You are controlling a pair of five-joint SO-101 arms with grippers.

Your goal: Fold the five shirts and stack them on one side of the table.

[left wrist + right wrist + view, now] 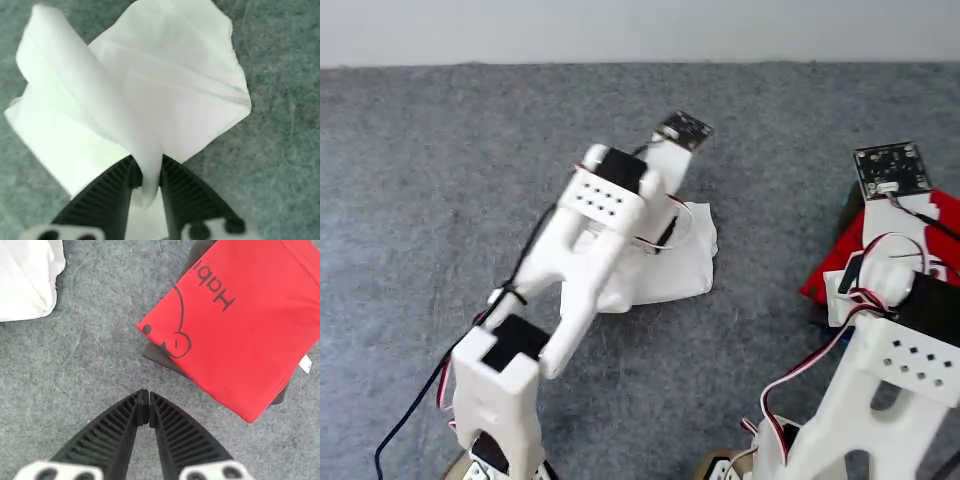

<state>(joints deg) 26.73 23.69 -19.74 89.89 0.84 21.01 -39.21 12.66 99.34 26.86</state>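
Observation:
A white shirt [675,265] lies partly folded mid-table on the grey felt. My left gripper [146,176] is shut on a pinched fold of the white shirt [165,90], lifting that edge over the rest. In the high view the left arm [610,200] covers much of it. A folded red shirt [240,325] with black print lies on top of a darker folded piece [160,352] at the right side. My right gripper [146,407] hangs shut above bare felt just beside the stack's corner, holding nothing. The red shirt [945,215] shows partly behind the right arm.
Grey felt [440,200] covers the whole table, with open room on the left and along the back. A pale wall [620,30] bounds the far edge. Cables trail down the left arm [420,400].

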